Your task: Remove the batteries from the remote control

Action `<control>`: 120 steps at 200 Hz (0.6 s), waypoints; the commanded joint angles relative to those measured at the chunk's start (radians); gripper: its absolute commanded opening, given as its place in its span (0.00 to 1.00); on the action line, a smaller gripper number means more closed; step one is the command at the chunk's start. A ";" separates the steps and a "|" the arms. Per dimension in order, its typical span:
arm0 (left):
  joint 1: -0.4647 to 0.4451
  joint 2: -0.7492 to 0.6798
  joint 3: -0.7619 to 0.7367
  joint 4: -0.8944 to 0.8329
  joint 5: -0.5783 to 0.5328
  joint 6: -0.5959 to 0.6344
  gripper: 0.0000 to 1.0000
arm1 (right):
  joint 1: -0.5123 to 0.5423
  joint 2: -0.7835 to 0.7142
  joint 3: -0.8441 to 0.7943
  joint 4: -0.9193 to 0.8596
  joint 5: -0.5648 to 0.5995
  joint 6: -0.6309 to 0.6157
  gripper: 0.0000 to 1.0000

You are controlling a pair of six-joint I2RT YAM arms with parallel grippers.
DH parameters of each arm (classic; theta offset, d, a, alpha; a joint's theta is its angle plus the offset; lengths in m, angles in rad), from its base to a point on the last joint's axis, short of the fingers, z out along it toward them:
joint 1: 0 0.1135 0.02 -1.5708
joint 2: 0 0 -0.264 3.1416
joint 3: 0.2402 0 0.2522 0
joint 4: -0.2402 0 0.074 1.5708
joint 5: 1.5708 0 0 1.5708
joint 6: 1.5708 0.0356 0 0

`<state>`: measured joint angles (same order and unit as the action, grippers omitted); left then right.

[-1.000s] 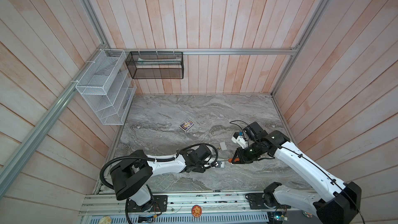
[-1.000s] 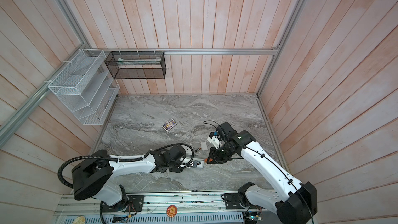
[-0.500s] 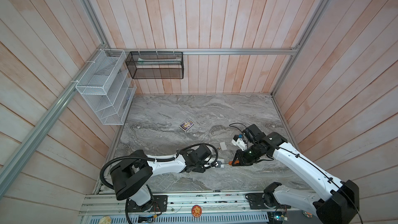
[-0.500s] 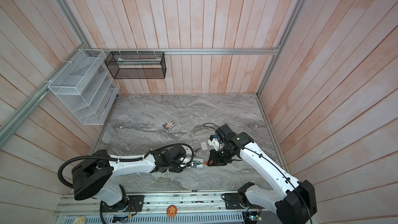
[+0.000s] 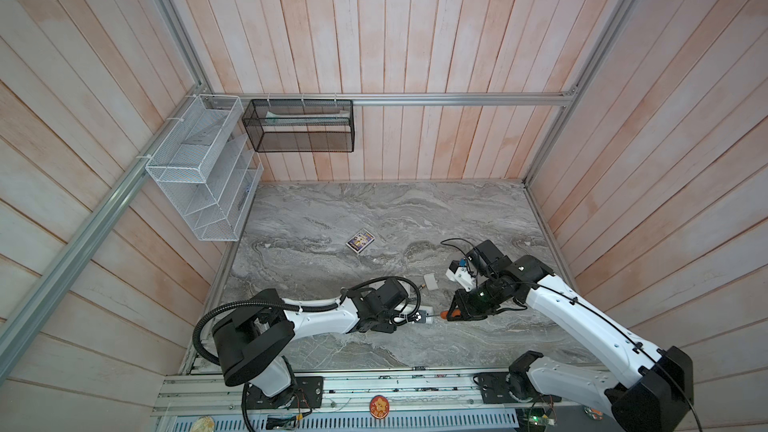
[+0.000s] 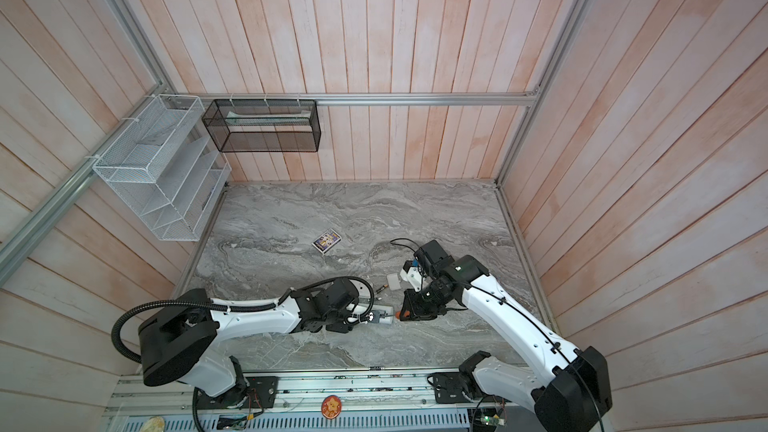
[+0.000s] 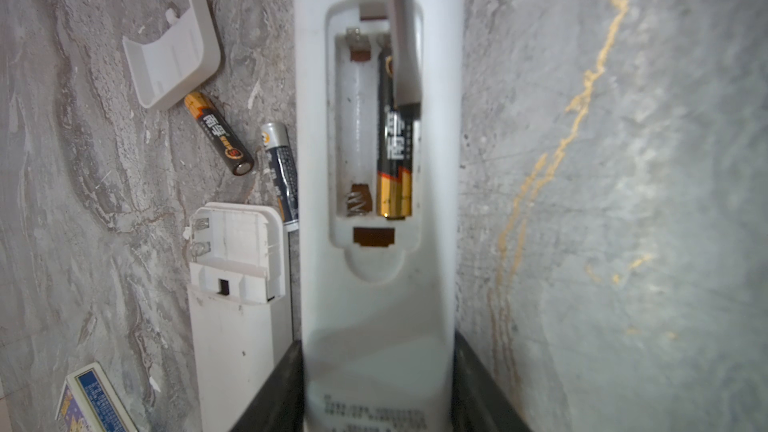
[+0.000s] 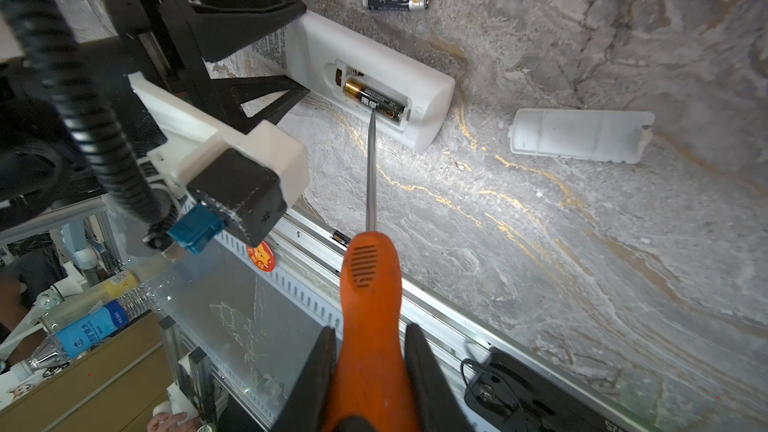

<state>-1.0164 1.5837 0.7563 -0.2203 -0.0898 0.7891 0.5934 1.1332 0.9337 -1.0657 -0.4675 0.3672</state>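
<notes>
Nearly there, to judge from the open bay. Clamped between the fingers of the left gripper: the white remote control, back side up, lying near 6 o'clock on the marble table in both top views. Lid already off, set down as a white cover plate at about 12 o'clock from the remote's free end. Inside the compartment, one slot bare down to its spring, the neighbouring slot occupied by a black-and-gold battery. Out on the table just beside the remote, toward 12 o'clock from it: a black-and-orange loose battery and a dark blue loose battery, the latter partly hidden behind the remote's edge. Close by as well, a second white remote, compartment open and apparently empty. Reaching in from 3 o'clock, the right gripper, fingers squeezed tight on the orange handle of a screwdriver, blade tip right at the side of the remaining cell. Tip wedged under it or merely touching: impossible to tell. Left to do, by this reckoning: lever out that last cell and leave it on the table with the others; nothing else in the held remote to unload.
</notes>
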 commanded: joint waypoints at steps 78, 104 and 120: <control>0.004 0.068 -0.060 -0.160 -0.005 0.016 0.00 | 0.156 0.119 0.136 -0.086 0.243 -0.120 0.00; 0.005 0.063 -0.064 -0.159 -0.010 0.022 0.00 | 0.167 0.134 0.181 -0.084 0.247 -0.129 0.00; 0.006 0.062 -0.063 -0.159 -0.011 0.022 0.00 | 0.167 0.128 0.207 -0.080 0.253 -0.123 0.00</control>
<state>-1.0157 1.5826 0.7563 -0.2203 -0.0895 0.7895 0.7574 1.2606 1.0950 -1.1252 -0.2920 0.2569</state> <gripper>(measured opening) 0.508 0.260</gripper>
